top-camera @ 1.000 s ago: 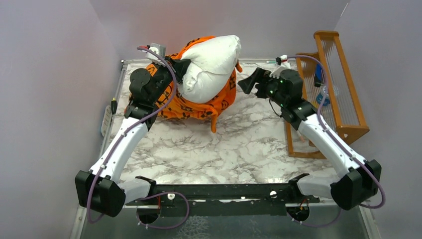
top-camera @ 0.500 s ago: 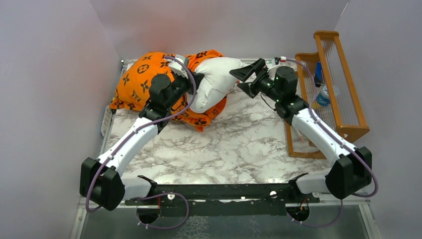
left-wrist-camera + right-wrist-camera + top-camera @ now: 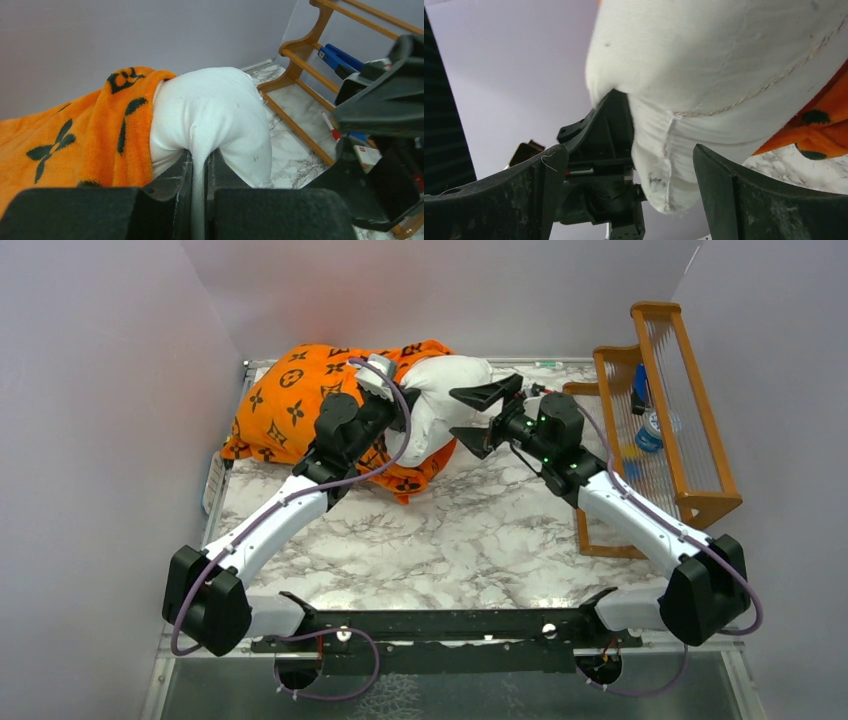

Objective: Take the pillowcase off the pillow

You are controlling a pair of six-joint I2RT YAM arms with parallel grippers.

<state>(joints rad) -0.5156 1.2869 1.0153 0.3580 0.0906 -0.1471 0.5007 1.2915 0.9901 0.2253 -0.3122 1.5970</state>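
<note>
- The pillow (image 3: 443, 398) lies near 12 o'clock on the surface (image 3: 450, 540). Its bare white end pokes toward 3 o'clock out of the pillowcase (image 3: 285, 400), which is bunched at 11 o'clock.
- The left gripper (image 3: 199, 165) has its jaws clenched on a fold of the pillow's cloth.
- The right gripper (image 3: 462, 420) has its jaws spread wide around that white end.
- Both things look soft, light and floppy. The plush cover probably clings, so its orange hem seems the best place to grip.
</note>
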